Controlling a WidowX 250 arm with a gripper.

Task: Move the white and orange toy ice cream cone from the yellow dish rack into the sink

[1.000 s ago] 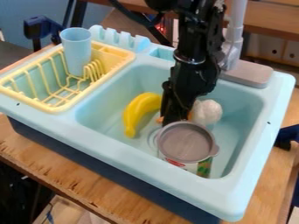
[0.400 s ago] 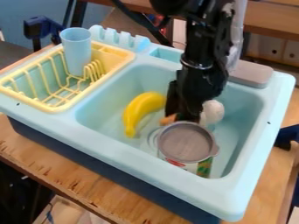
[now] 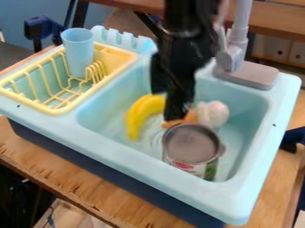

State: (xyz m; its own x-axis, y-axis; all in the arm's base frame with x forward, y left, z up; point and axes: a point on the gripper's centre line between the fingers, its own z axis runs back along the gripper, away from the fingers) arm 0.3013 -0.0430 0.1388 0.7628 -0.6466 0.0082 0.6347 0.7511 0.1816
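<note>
a blue cup [image 3: 78, 52] stands in the yellow rack [image 3: 129, 57]. in the sink [image 3: 238, 196], the banana's [image 3: 140, 115] right end is hidden by the blurred black pincer [image 3: 173, 111]; i cannot tell if that is spread or pressed together. just beside its tip sits the grey-topped can [image 3: 191, 143], lower part blurred. behind lie a partly covered orange thing [image 3: 191, 116] and an unclear whitish lump [image 3: 214, 113].

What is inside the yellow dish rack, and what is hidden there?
A light blue cup stands in the dish rack, beside short yellow prongs. The cup covers whatever is directly behind it.
</note>
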